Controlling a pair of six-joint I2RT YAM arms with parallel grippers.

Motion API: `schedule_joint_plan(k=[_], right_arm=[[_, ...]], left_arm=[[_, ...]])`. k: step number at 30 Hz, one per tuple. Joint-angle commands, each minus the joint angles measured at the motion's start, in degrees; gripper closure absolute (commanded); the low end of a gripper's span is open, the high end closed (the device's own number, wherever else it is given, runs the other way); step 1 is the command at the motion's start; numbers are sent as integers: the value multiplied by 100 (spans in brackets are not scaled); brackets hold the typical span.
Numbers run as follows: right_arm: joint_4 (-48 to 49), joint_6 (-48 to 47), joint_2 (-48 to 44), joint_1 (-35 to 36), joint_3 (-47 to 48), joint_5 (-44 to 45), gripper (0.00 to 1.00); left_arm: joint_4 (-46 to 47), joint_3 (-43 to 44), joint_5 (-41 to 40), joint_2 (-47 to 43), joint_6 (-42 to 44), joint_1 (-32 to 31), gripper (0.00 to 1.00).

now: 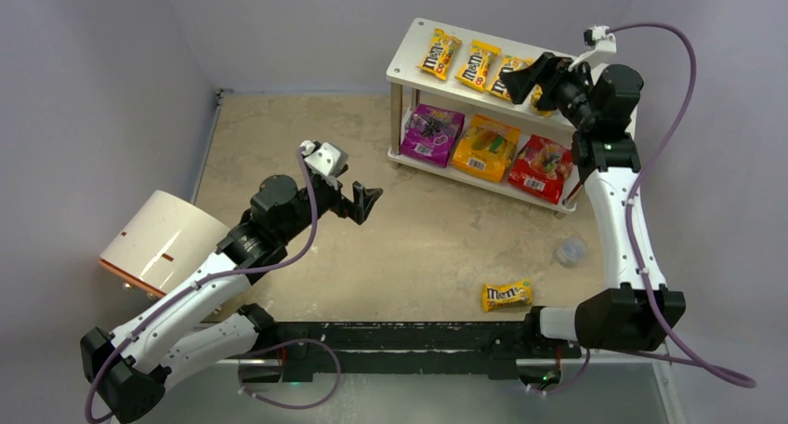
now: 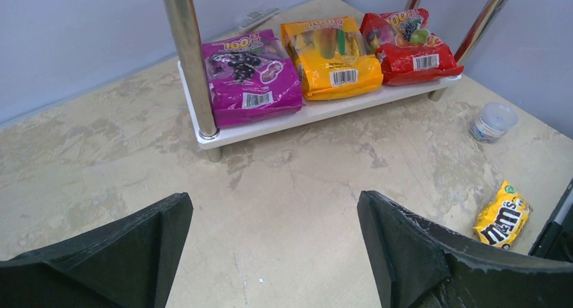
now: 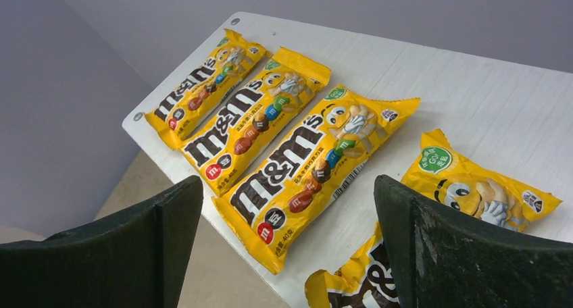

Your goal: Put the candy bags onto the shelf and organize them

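Grey walls close in a scuffed beige table [image 1: 279, 154], and at its far right we see the shelf [image 1: 409, 59], a two-tier white rack on metal posts. On its lower board the purple pouch [image 1: 431, 134], the orange pouch [image 1: 484, 147] and the red pouch [image 1: 542, 166] lie close together, side by side from left to right. On the upper board we count three yellow packets [image 3: 253, 115] in a neat slanted row. A fourth packet [image 3: 466, 183] lies just to their right, crumpled and partly hidden behind one finger. The right end effector [image 3: 287, 186] hovers over that board with its jaws spread wide, gripping nothing; whether a finger touches the fourth packet we cannot tell. The fifth packet [image 1: 505, 295] lies alone on the table near the front edge, with a small clear tub [image 1: 571, 251] just beyond it. The left end effector [image 1: 370, 205] hangs above the middle of the table, released and empty, facing the shelf. A white-and-tan cylinder [image 1: 158, 243] sits at the left edge.
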Motion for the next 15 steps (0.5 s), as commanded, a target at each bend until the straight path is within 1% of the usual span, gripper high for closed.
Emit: schedule_joint_plan(k=[1,11,13,15], right_arm=[[-1442,-129,406,-25,301,101,1],[-2291,-305,965,-25,3533,324,1],[-2460,-362,1029,-17,3895,207,1],[-2645,-406,926,-4,3835,-18,1]], left_arm=[[71,241,0,-82,13,-6,0],[109,235,219,-11,61,-7,0],[124,242,224,22,58,-4,0],[123,253,185,43,42,-10,0]])
